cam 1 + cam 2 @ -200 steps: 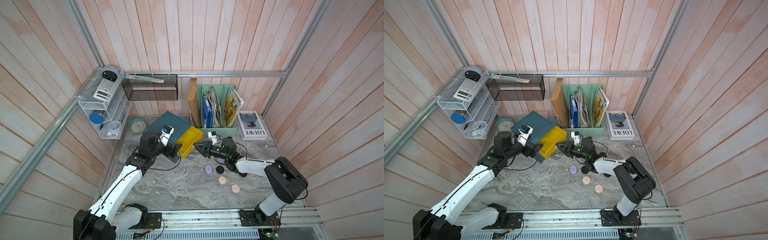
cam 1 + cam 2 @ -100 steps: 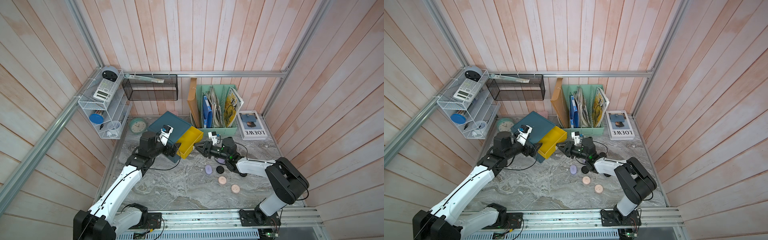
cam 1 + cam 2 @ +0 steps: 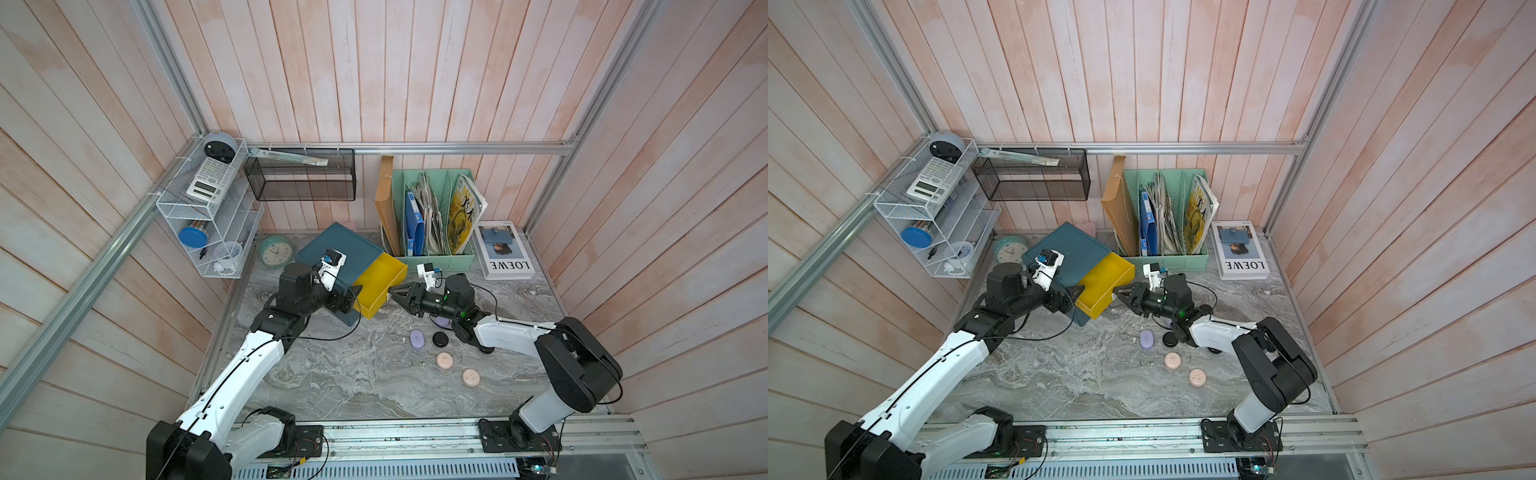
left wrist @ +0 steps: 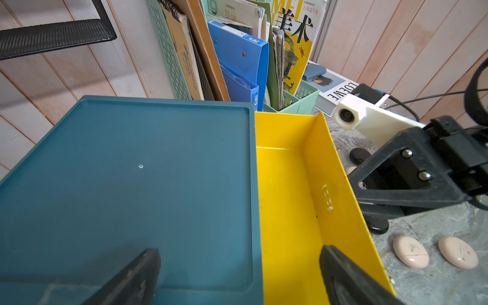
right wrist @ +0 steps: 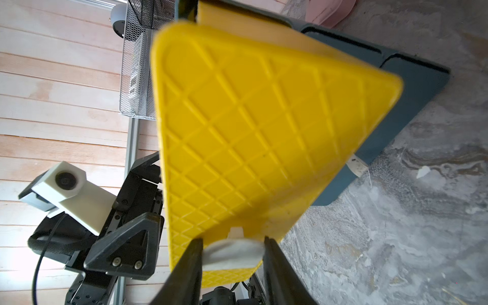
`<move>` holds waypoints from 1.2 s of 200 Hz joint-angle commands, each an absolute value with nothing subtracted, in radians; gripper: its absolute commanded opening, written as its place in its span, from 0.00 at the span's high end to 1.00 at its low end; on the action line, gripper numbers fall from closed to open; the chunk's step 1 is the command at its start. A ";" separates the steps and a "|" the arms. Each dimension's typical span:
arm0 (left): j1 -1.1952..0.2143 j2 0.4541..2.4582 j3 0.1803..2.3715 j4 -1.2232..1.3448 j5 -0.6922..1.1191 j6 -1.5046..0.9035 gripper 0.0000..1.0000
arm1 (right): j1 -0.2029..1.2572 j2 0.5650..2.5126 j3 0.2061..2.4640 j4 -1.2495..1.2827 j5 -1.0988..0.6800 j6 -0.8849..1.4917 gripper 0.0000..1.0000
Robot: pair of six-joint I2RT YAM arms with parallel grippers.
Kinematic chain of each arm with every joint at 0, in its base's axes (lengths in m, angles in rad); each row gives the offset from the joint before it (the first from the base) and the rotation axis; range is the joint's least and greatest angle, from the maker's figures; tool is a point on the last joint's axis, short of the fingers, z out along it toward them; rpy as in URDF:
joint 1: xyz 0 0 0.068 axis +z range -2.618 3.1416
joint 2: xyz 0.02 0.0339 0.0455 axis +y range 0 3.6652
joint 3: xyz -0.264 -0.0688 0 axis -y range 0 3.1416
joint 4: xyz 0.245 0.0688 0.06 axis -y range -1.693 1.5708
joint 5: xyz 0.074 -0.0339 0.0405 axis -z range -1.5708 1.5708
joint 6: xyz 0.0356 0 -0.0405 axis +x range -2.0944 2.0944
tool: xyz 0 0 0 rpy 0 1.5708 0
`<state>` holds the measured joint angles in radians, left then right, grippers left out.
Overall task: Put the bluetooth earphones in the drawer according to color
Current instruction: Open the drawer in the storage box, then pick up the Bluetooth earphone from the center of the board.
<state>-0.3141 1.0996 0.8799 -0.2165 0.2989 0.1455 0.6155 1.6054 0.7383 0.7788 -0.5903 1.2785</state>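
Currently, on the surface point(image 3: 332, 374), teal chest point(image 3: 340, 249) ahead of both claws; its yellow drawer point(image 3: 380, 282) stands pulled out, no case visible inside. Left claw point(image 4: 239, 260) released, spread wide over the chest's front edge. Right claw point(image 3: 398, 291) clenched on the drawer's white tab point(image 5: 232, 252). Bluetooth earphones point(image 3: 471, 377) loose behind the right claw, beside its forearm: lilac case point(image 3: 416, 338), black case point(image 3: 439, 339), pink case point(image 3: 444, 360). Right arm nearer, probably its pick.
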 commanded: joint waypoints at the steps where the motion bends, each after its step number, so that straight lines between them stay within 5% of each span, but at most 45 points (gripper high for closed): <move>1: -0.309 1.080 0.868 -0.194 0.304 0.140 0.00 | 0.605 1.618 0.729 0.709 -0.586 1.219 0.60; 62: -0.308 1.080 0.876 -0.191 0.292 0.138 0.00 | 0.596 1.598 0.715 0.764 -0.592 1.225 0.05; 96: -0.308 1.063 0.877 -0.135 0.309 0.109 0.00 | 0.561 1.508 0.701 0.632 -0.588 1.148 0.03; 152: -0.336 1.049 0.994 -0.208 0.316 0.061 0.00 | 0.503 1.266 0.827 -0.094 -0.395 0.726 0.03; 240: -0.474 1.143 1.215 -0.361 0.206 0.095 0.00 | 0.347 1.064 0.888 -0.589 -0.123 0.488 0.02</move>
